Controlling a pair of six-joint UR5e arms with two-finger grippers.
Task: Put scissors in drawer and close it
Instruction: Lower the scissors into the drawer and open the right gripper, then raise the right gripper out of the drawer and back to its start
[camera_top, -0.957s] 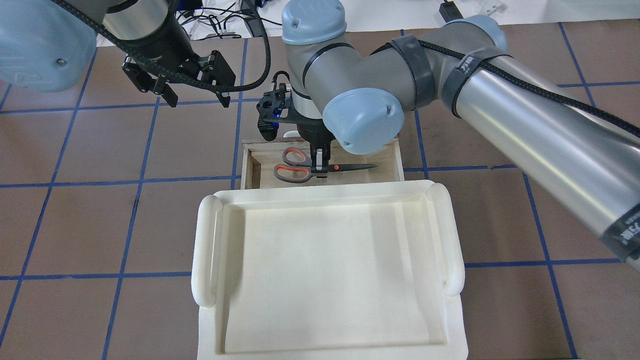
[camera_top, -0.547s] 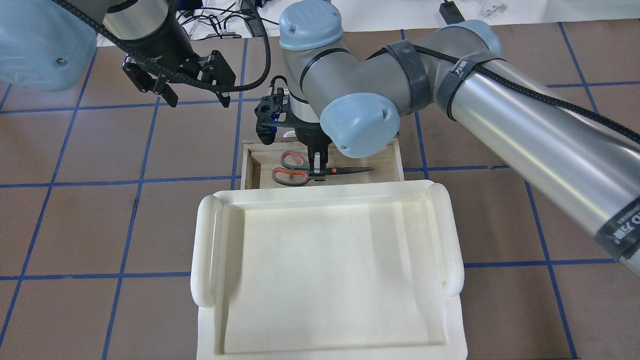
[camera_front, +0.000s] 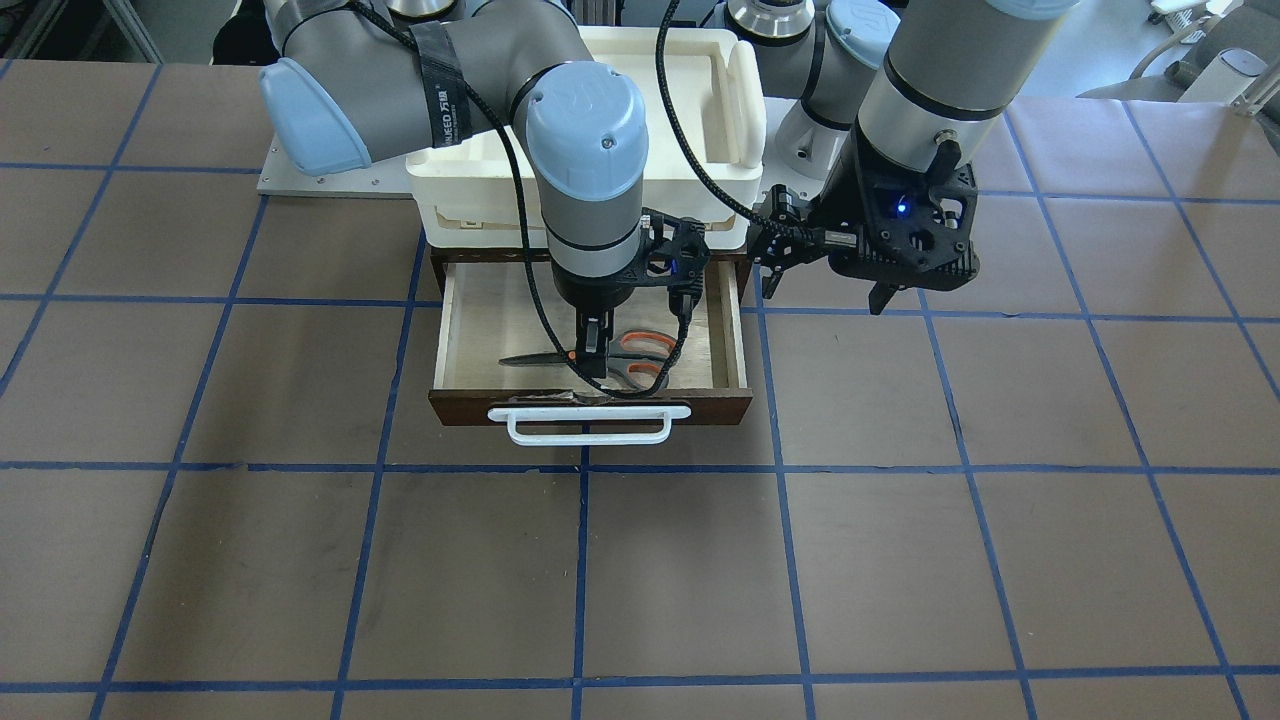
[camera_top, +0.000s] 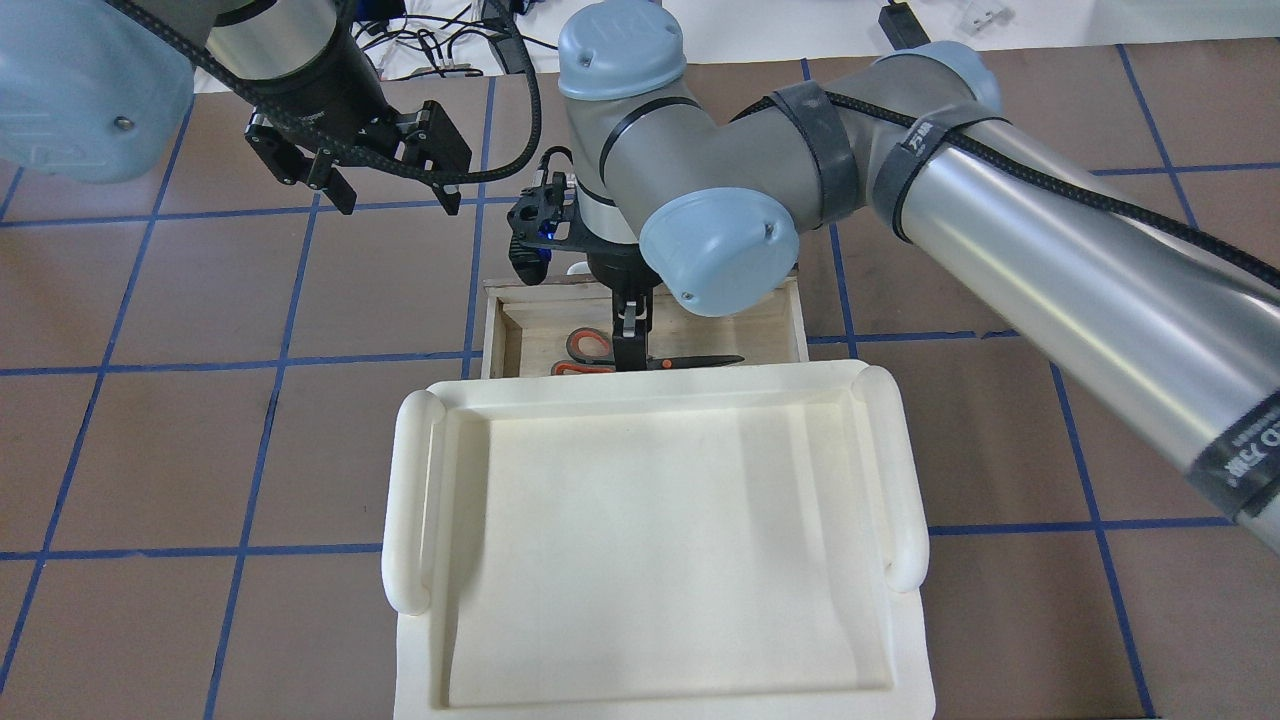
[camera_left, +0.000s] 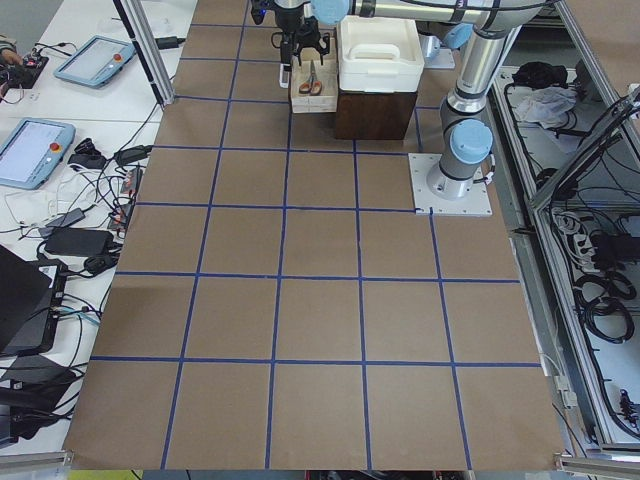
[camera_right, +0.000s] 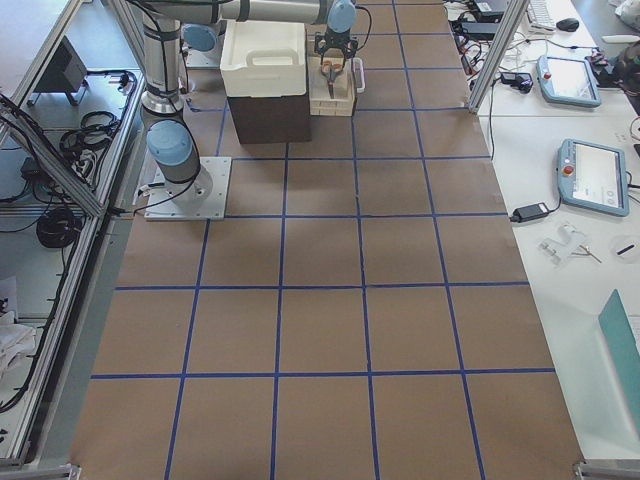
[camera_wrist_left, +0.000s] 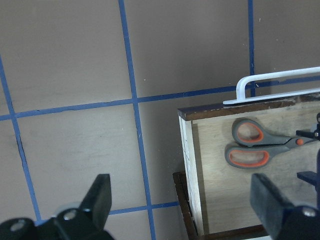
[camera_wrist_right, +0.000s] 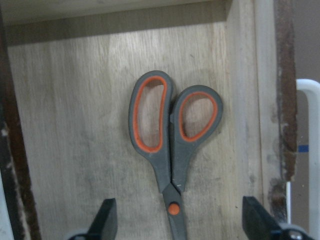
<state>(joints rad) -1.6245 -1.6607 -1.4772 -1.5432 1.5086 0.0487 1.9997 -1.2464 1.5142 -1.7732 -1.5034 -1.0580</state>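
Observation:
The scissors (camera_wrist_right: 170, 150), with orange-and-grey loop handles, lie flat on the pale floor of the open drawer (camera_front: 490, 320). They also show in the left wrist view (camera_wrist_left: 250, 145) and in the overhead view (camera_top: 585, 345), where the tray partly hides them. My right gripper (camera_wrist_right: 182, 222) is open, with its fingers spread on either side of the scissors' pivot, down inside the drawer (camera_top: 630, 340). My left gripper (camera_top: 395, 190) is open and empty. It hovers over the table beside the drawer's left side (camera_wrist_left: 182, 200).
The drawer's dark front carries a white bar handle (camera_front: 590, 430) that faces away from the robot. A white plastic tray (camera_top: 650, 540) sits on top of the brown cabinet behind the drawer. The brown table has blue grid lines.
My right gripper has opened and let go of the scissors. The scissors now lie on the drawer floor, and the fingers are spread apart from them. The left arm has not moved.

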